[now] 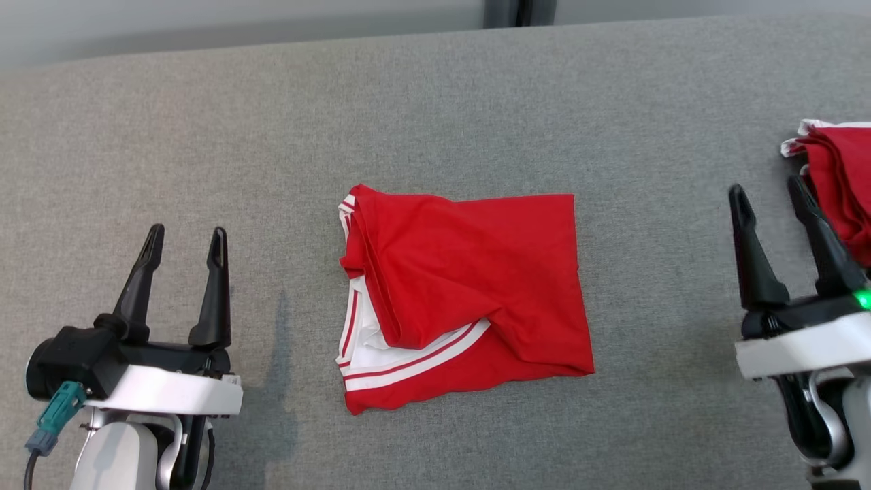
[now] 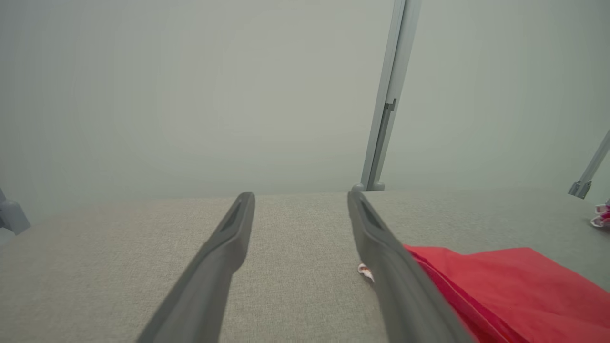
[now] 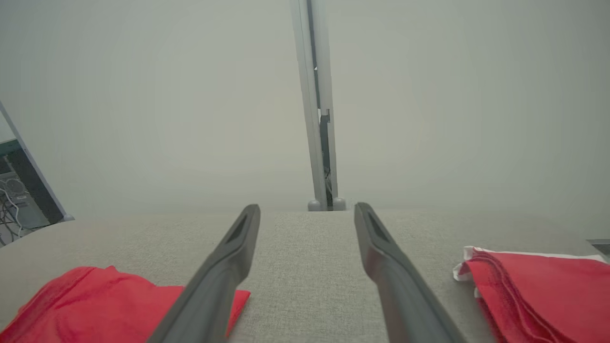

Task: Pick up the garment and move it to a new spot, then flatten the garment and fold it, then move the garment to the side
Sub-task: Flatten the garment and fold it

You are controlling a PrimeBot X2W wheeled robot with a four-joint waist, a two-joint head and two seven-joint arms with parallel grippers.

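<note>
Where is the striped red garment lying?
In the head view, the garment lies central on the grey table, between the left pincer and the right pincer, touching neither.

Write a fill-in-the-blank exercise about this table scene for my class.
1. The folded garment is red with ___ stripes.
2. The left pincer and the right pincer stand ___, not shut.
3. A second red pile lies nearest the ___ pincer.
4. The table cover is ___.
Missing: white; open; right; grey.
</note>
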